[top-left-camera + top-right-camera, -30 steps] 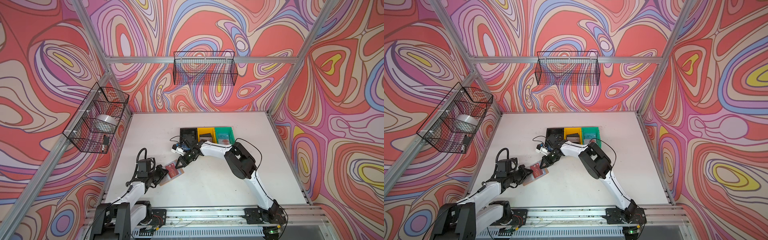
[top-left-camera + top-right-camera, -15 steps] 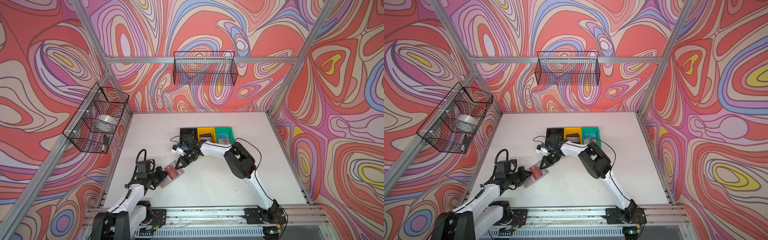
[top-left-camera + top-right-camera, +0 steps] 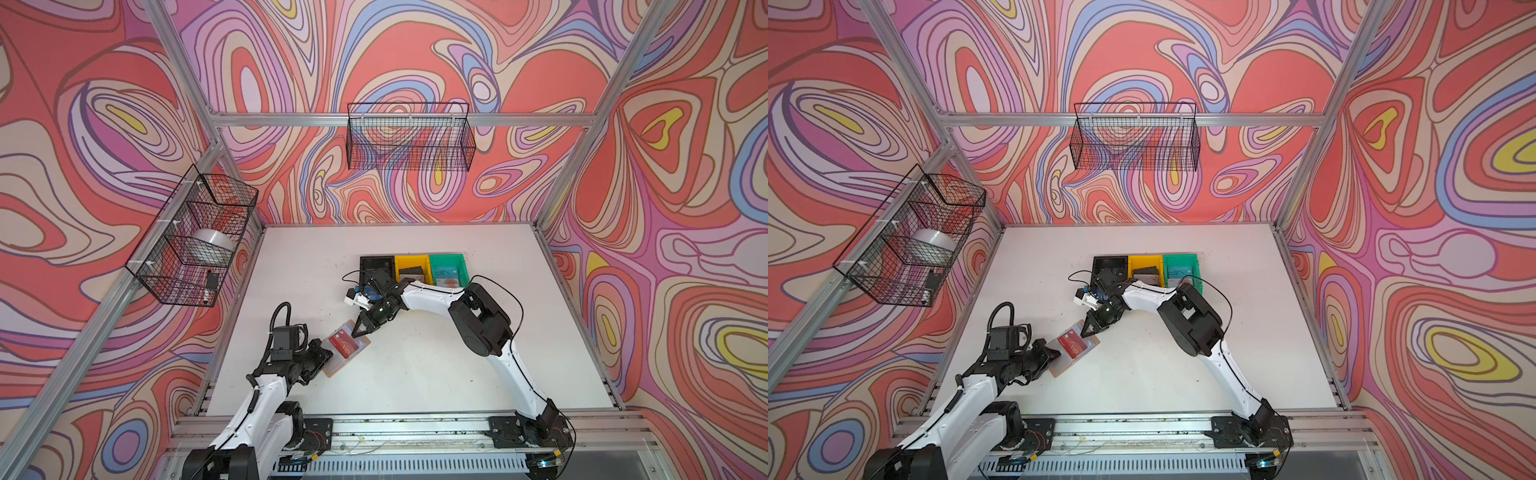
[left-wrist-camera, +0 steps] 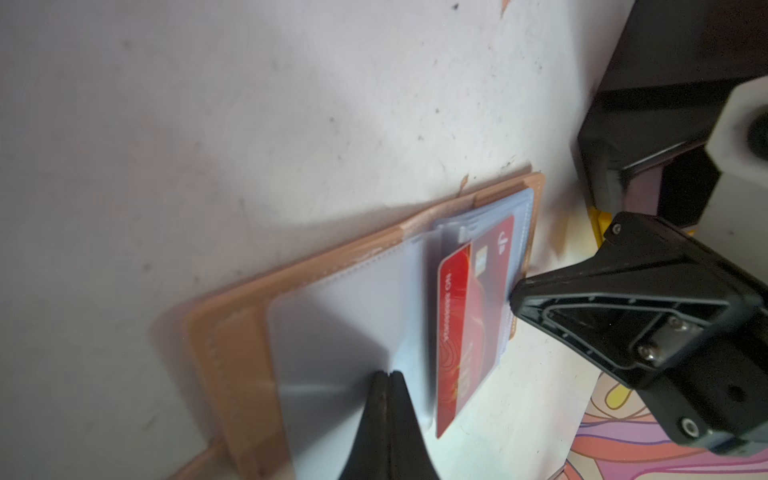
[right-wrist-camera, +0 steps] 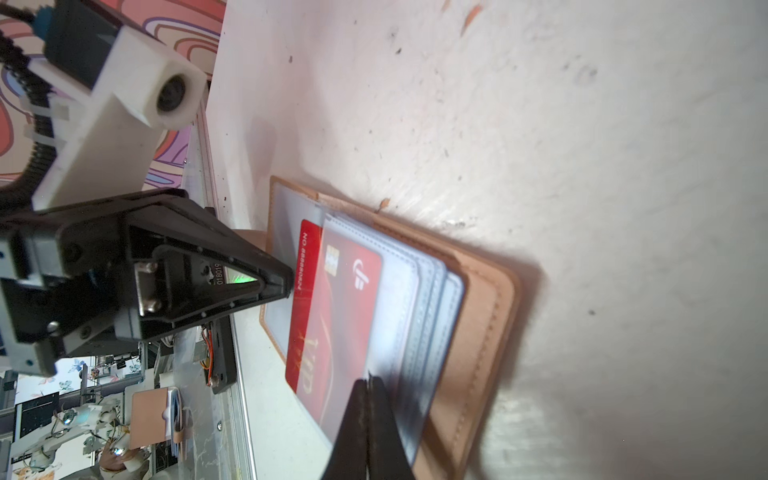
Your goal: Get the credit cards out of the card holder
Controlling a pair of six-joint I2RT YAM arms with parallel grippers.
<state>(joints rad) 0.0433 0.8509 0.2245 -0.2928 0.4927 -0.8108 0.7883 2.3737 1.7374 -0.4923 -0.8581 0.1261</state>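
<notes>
On the tabletop [image 3: 415, 374]: the card holder [image 3: 338, 366] is laid open at about 8 o'clock from the middle in both top views. Its tan cover is spread flat and its clear pages are fanned upward.
Red card [image 5: 332, 316]: a red credit card with gold "VIP" lettering and a chip is seen inside one of the sleeves. A strip along one long edge is left bare of the plastic.
Left hand [image 4: 388, 376]: it is placed at 8 o'clock of the holder. Its fingers are pressed together on a clear sleeve page [image 4: 340, 332] just beside the red card, and the page lies flat under the tips.
Right hand [image 5: 368, 380]: it is placed at 1 o'clock of the holder. Its fingers are brought fully together, with the tips touching the outer edge of the sleeve stack. Whether a page is pinched there cannot be told.
Bins: a black bin [image 3: 365, 262], a yellow bin [image 3: 399, 262] and a green bin [image 3: 463, 266] are set in a touching row at 12 o'clock from the middle.
Green bin contents: a blue-green card [image 3: 444, 272] with white lettering and a pale card [image 3: 449, 283] with a red mark are seen. The pale card is partly hidden by the right arm.
</notes>
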